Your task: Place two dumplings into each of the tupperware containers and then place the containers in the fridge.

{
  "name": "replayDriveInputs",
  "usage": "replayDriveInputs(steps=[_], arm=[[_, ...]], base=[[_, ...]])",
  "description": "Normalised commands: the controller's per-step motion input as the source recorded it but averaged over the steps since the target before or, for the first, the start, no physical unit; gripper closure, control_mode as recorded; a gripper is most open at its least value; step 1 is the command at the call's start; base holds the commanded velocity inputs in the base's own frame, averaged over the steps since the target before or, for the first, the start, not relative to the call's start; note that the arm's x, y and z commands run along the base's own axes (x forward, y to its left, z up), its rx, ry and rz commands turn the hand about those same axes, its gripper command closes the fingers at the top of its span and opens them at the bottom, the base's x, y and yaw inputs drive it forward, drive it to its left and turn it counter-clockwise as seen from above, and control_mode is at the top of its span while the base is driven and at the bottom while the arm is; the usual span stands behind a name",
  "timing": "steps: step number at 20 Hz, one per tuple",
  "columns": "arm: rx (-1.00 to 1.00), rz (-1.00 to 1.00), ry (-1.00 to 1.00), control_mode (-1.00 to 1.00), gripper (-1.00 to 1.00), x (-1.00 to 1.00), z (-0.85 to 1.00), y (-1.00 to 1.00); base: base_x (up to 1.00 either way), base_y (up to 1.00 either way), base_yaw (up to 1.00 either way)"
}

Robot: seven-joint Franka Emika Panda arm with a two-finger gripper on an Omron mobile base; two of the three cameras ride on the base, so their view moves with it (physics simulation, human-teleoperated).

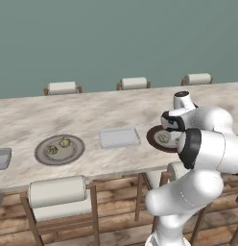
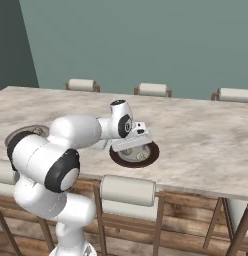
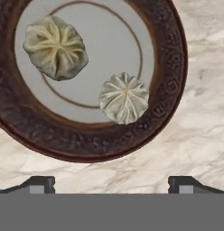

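Note:
My gripper (image 3: 112, 185) hovers open over a dark brown-rimmed plate (image 3: 172, 58) with nothing between its fingertips (image 3: 39, 182). Two pleated pale dumplings lie on that plate, one at the upper left (image 3: 55, 47) and one nearer the middle (image 3: 124, 98). The same plate (image 1: 153, 137) sits near the table's front edge, under the gripper (image 1: 166, 131), and the right base view shows both as well, plate (image 2: 148, 156) and gripper (image 2: 133, 146). A light-grey tupperware container (image 1: 119, 137) lies empty left of it. A second container (image 1: 1, 158) is cut off at the left edge. The fridge is out of view.
Further left, another brown-rimmed plate (image 1: 41, 154) holds two more dumplings (image 1: 65, 142). The long marble table (image 1: 92, 113) has chairs along the far side (image 1: 62, 88) and padded chairs at the near edge (image 1: 58, 192), (image 2: 127, 191). A teal wall stands behind.

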Motion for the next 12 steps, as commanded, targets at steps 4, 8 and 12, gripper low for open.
replayDriveInputs(steps=[4,8,12], arm=[[0.00,0.00,0.02,-1.00,-1.00,0.22,-0.41,-0.17],[0.00,0.00,0.01,-1.00,-1.00,0.23,-0.37,-0.10],[0.00,0.00,0.00,-1.00,-1.00,0.21,-0.41,-0.04]], base=[[0.00,0.00,0.00],[0.00,0.00,0.00],[0.00,0.00,0.00]])
